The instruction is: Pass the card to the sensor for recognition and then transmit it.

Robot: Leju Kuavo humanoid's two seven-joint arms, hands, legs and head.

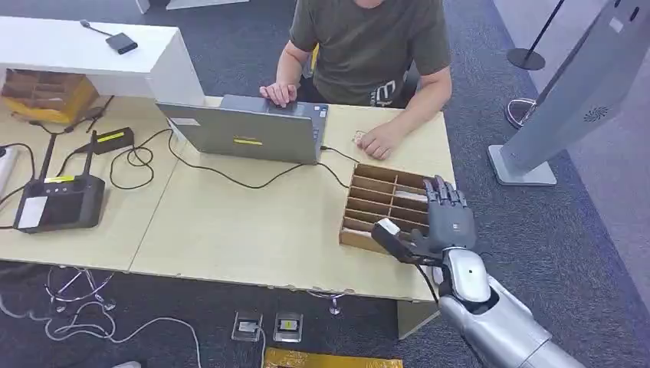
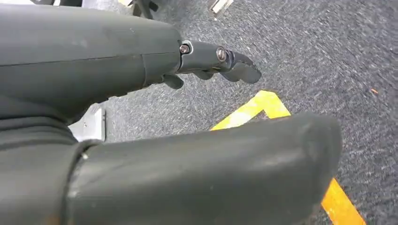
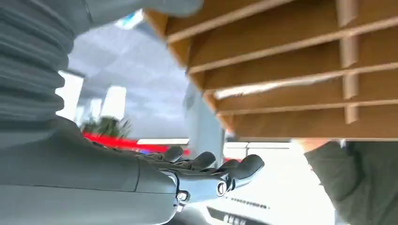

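No writing is reading clearly; yellow labels on the laptop (image 1: 249, 130) are blurring. At lower right, the right hand (image 1: 441, 222) is hovering over the wooden card box (image 1: 387, 201), fingers spread, grasping nothing. The left hand (image 2: 206, 61) is hanging above carpet, fingers released.

The right robot hand (image 1: 443, 222) is covering the near right corner of the brown slotted cardboard box (image 1: 375, 201), hiding what lies in those slots. The top edge of the head view is cutting off the seated person in the dark green T-shirt (image 1: 368, 46) at the shoulders. In the left wrist view, the left robot hand (image 2: 141, 117) is blocking much of the grey carpet floor (image 2: 319, 51).
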